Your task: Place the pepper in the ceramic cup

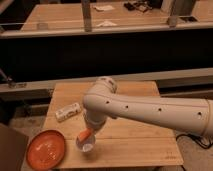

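The pepper (85, 134) is a small orange tapered piece, tilted, with its lower end at the mouth of the ceramic cup (86, 144). The cup is small, round and pale, and stands on the wooden table (135, 140) near its front left. My gripper (90, 128) hangs at the end of the white arm (150, 110), directly above the cup, right at the pepper's upper end. The arm's wrist hides the fingers.
A flat orange plate (46, 148) lies at the table's front left corner, left of the cup. A white oblong bottle (68, 111) lies on its side behind the cup. A dark railing and other tables stand beyond the table's far edge.
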You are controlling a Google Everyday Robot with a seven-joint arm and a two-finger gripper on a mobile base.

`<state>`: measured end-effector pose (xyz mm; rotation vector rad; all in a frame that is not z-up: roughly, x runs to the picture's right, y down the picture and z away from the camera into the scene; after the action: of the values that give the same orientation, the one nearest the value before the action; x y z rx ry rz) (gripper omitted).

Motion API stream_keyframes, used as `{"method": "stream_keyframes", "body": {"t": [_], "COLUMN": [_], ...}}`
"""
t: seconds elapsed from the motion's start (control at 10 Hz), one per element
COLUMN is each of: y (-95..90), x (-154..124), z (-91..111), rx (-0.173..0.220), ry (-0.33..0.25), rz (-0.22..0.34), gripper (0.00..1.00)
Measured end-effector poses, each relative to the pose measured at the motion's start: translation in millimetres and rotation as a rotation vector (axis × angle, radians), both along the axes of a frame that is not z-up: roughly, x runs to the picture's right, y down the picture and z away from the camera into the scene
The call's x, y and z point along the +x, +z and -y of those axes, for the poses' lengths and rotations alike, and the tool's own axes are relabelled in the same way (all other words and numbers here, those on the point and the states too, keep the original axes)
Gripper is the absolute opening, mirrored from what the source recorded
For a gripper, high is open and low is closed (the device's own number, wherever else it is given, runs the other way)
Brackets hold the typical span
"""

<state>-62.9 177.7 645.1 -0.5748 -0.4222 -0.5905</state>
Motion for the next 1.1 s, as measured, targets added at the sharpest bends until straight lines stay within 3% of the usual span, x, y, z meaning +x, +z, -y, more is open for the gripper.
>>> {"method": "stream_keyframes", "body": {"t": [1.1], "y": [0.6], "x": [-1.9], "z": [-0.1], "rx": [0.011], "ry": [-0.011], "rz": [0.01], "gripper": [0.07]}}
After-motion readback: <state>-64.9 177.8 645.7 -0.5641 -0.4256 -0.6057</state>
